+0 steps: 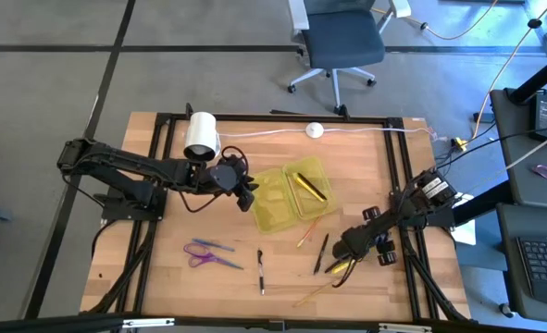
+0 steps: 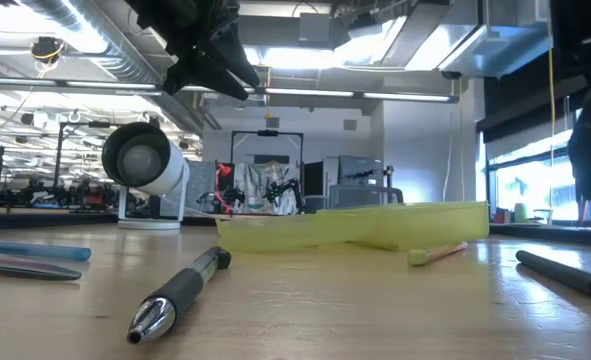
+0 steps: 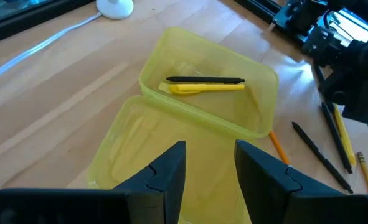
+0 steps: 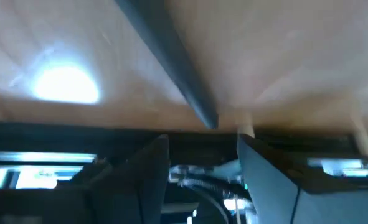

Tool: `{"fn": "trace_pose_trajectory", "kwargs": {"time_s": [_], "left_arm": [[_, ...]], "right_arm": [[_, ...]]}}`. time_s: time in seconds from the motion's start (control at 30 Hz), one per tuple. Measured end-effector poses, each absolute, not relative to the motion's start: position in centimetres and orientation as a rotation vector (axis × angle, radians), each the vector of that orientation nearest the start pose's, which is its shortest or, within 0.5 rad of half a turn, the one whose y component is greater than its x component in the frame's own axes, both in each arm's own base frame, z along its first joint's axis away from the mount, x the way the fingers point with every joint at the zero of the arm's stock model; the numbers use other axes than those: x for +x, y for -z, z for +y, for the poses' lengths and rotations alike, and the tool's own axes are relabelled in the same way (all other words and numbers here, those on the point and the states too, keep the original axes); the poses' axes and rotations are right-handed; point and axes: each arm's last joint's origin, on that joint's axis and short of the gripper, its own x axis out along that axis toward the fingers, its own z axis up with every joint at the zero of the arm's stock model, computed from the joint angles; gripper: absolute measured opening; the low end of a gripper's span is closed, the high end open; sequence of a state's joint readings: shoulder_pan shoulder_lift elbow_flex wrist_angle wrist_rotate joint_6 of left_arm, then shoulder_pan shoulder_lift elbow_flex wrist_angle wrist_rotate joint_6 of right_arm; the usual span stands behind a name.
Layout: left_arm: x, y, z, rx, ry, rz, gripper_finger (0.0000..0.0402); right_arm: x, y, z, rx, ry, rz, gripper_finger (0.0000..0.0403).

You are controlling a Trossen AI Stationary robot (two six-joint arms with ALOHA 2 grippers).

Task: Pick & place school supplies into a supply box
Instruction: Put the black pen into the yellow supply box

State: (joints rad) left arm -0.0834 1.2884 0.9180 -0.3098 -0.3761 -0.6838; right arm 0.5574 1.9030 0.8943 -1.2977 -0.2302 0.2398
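Note:
The supply box [image 1: 290, 196], a translucent yellow-green tray, lies mid-table with a black pen [image 3: 205, 79] and a yellow pen [image 3: 202, 88] in its far compartment. My left gripper [image 3: 210, 165] hovers open above the box's left end [image 1: 250, 196], holding nothing. My right gripper [image 1: 341, 254] is low over the table's right front, open. A black pen [image 4: 171, 59] lies on the wood just ahead of its fingers, untouched. Loose on the table lie the scissors [image 1: 208, 252], another black pen [image 1: 260, 271], an orange pencil [image 1: 307, 231] and a yellow pencil [image 1: 315, 294].
A white lamp [image 1: 200, 136] stands at the back left beside my left arm. A white puck [image 1: 315, 130] on a cable lies at the far edge. A black frame rail [image 1: 398, 185] borders the table on the right, by my right arm.

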Motion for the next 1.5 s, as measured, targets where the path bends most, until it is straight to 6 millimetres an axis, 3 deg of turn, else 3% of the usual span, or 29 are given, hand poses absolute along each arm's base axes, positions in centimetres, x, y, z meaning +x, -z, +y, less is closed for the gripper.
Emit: {"fn": "trace_pose_trajectory", "kwargs": {"time_s": [0.43,0.87,1.03,1.23,1.5], "left_arm": [[27.0,-26.5,-1.2,-0.535,-0.506,0.527,0.0130],[27.0,-26.5,-1.1,-0.524,-0.527,0.518,0.0130],[27.0,-26.5,-1.1,-0.523,-0.527,0.518,0.0130],[27.0,-26.5,-1.1,-0.523,-0.527,0.518,0.0130],[27.0,-26.5,-1.1,-0.523,-0.527,0.518,0.0130]], "right_arm": [[18.3,-9.4,12.2,-0.275,-0.162,2.237,0.0184],[18.3,-9.4,12.1,-0.292,-0.153,2.238,0.0059],[18.2,-9.6,12.1,-0.286,-0.156,2.233,0.0036],[18.4,-11.5,12.2,-0.231,-0.150,2.121,0.0048],[17.9,-16.1,12.0,-0.068,-0.208,1.948,0.0042]]}}
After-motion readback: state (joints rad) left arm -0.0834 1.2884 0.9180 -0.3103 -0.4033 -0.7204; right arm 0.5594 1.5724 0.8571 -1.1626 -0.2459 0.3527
